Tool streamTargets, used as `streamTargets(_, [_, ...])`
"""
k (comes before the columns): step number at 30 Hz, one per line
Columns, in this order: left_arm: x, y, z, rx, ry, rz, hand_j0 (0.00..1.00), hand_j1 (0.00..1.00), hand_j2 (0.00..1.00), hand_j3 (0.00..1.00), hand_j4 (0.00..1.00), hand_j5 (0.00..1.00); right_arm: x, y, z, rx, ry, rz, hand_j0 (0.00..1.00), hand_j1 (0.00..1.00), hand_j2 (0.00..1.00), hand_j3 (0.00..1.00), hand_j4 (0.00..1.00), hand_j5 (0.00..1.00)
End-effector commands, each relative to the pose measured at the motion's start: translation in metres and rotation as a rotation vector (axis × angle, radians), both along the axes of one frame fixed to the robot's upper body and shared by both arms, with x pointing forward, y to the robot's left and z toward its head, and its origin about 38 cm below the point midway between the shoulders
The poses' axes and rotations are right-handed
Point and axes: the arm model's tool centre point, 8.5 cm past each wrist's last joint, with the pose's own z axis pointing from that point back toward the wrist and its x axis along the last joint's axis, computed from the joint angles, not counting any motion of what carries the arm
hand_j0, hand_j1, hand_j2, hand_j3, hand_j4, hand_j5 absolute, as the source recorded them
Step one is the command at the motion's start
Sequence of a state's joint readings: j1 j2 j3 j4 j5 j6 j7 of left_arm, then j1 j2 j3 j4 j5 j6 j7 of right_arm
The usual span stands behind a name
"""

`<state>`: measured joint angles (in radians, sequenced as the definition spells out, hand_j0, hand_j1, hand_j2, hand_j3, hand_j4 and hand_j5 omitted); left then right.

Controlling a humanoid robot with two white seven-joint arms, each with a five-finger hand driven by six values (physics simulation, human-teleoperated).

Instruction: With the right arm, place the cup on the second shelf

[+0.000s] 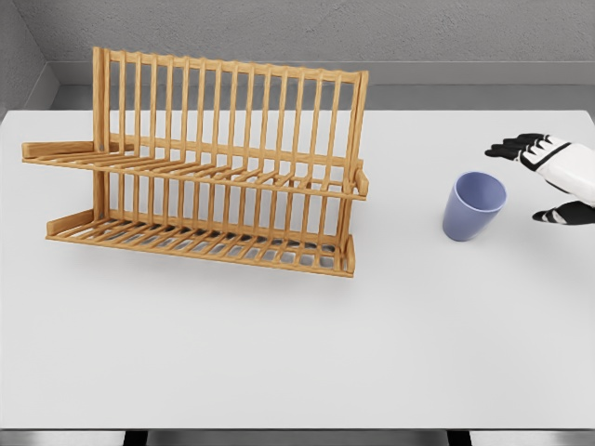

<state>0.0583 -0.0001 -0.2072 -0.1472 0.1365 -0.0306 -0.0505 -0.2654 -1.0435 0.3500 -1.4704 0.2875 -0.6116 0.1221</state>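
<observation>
Right of centre we find the blue cup [474, 205] upright on the white table [279, 353] — unlabelled — near the right hand [548, 177], fingers spread, holding nothing; wooden rack [204, 167] at left.

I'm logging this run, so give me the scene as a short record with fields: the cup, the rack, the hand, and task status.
cup: blue-purple cup, upright on the white table, right of the rack, empty
rack: wooden two-tier dish rack, both shelves bare
right hand: right hand at the right edge, fingers spread, just right of the cup, not touching it
left hand: not in view
task status: cup not yet grasped, not on the second shelf
</observation>
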Motion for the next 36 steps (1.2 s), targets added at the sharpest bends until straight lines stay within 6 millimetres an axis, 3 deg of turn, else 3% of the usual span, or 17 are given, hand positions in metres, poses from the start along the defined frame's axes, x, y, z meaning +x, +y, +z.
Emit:
streamTargets(1, [0.0, 0.0, 0.0, 0.0, 0.0, 0.0, 1.0, 1.0, 1.0, 1.0, 1.0, 1.0, 0.0, 0.001, 0.001, 0.005, 0.001, 0.002, 1.0, 1.0, 1.0, 1.0, 1.0, 1.0])
streamTargets(7, [0.0, 0.0, 0.0, 0.0, 0.0, 0.0, 1.0, 1.0, 1.0, 1.0, 1.0, 1.0, -0.001, 0.01, 0.007, 0.008, -0.013, 0.031, 1.0, 1.0, 1.0, 1.0, 1.0, 1.0])
streamTargets(12, [0.0, 0.0, 0.0, 0.0, 0.0, 0.0, 1.0, 1.0, 1.0, 1.0, 1.0, 1.0, 0.016, 0.023, 0.013, -0.266, 0.213, 0.117, 1.0, 1.0, 1.0, 1.0, 1.0, 1.0])
streamTargets(17, [0.0, 0.0, 0.0, 0.0, 0.0, 0.0, 1.0, 1.0, 1.0, 1.0, 1.0, 1.0, 0.03, 0.036, 0.034, -0.282, 0.162, 0.143, 1.0, 1.0, 1.0, 1.0, 1.0, 1.0])
streamTargets(18, [0.0, 0.0, 0.0, 0.0, 0.0, 0.0, 1.0, 1.0, 1.0, 1.0, 1.0, 1.0, 0.036, 0.048, 0.033, -0.289, 0.161, 0.173, 1.0, 1.0, 1.0, 1.0, 1.0, 1.0])
streamTargets(22, [0.0, 0.0, 0.0, 0.0, 0.0, 0.0, 1.0, 1.0, 1.0, 1.0, 1.0, 1.0, 0.049, 0.054, 0.024, -0.296, 0.194, 0.176, 1.0, 1.0, 1.0, 1.0, 1.0, 1.0])
streamTargets(30, [0.0, 0.0, 0.0, 0.0, 0.0, 0.0, 1.0, 1.0, 1.0, 1.0, 1.0, 1.0, 0.063, 0.039, 0.008, -0.287, 0.252, 0.119, 1.0, 1.0, 1.0, 1.0, 1.0, 1.0])
streamTargets(36, [0.0, 0.0, 0.0, 0.0, 0.0, 0.0, 1.0, 1.0, 1.0, 1.0, 1.0, 1.0, 0.068, 0.051, -0.008, -0.286, 0.288, 0.139, 1.0, 1.0, 1.0, 1.0, 1.0, 1.0])
